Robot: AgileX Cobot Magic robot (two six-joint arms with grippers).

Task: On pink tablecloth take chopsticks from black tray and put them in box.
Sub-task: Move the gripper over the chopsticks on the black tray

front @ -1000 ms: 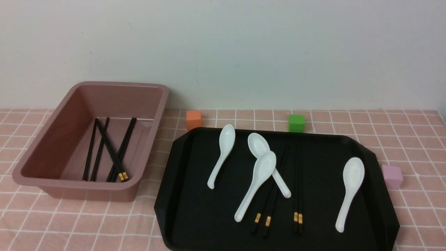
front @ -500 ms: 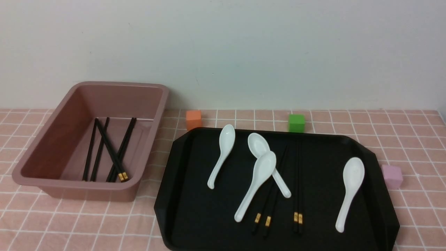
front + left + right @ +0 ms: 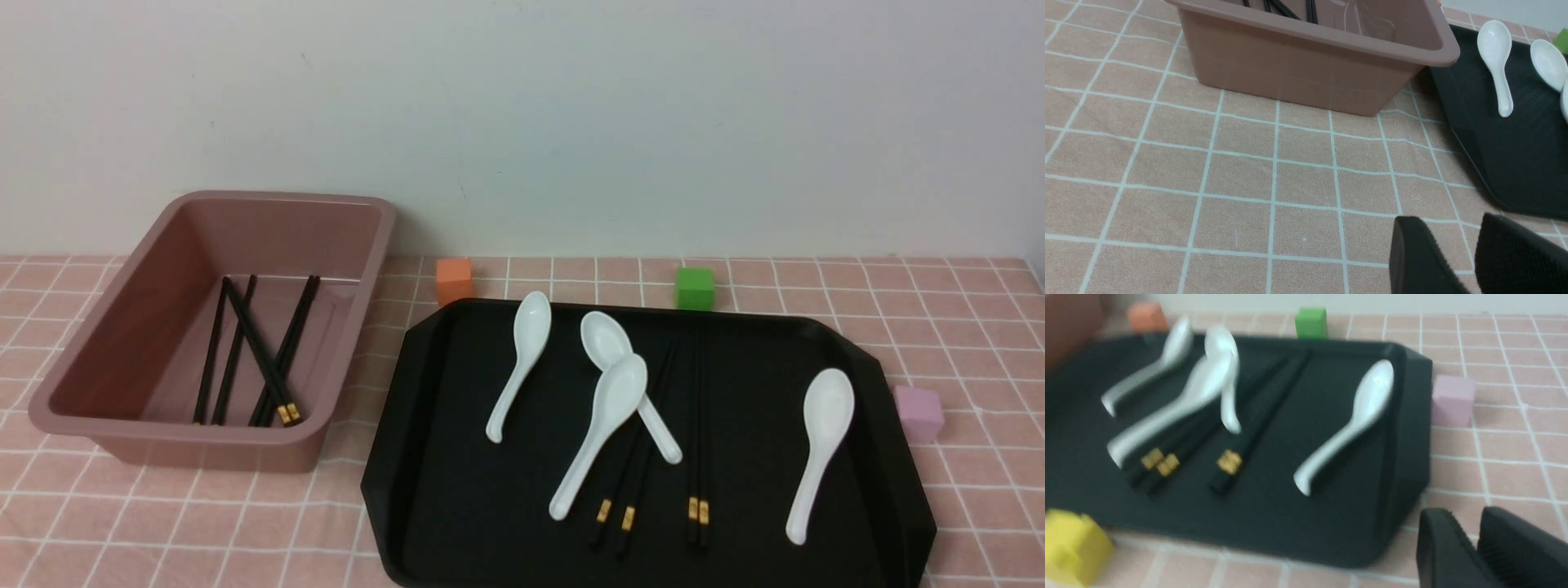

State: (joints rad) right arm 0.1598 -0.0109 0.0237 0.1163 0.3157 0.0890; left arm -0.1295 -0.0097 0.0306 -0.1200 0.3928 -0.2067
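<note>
On the pink tablecloth (image 3: 204, 523) the black tray (image 3: 457, 490) holds two pairs of black chopsticks. One pair (image 3: 698, 425) lies free. The other pair (image 3: 633, 482) lies partly under white spoons. The box (image 3: 359, 204) at the left holds several chopsticks (image 3: 253, 359). Neither gripper shows in the front view. My left gripper (image 3: 1453, 224) is slightly open and empty above the cloth, in front of the box (image 3: 1298, 69). My right gripper (image 3: 1464, 516) is slightly open and empty over the cloth, beside a corner of the tray (image 3: 1290, 522) where the chopsticks (image 3: 1261, 416) lie.
Several white spoons (image 3: 820, 441) lie on the tray. An orange cube (image 3: 454, 281) and a green cube (image 3: 695, 287) stand behind it. A pink cube (image 3: 918, 413) stands at its right. A yellow cube (image 3: 1073, 547) stands by its near edge. A wall is close behind.
</note>
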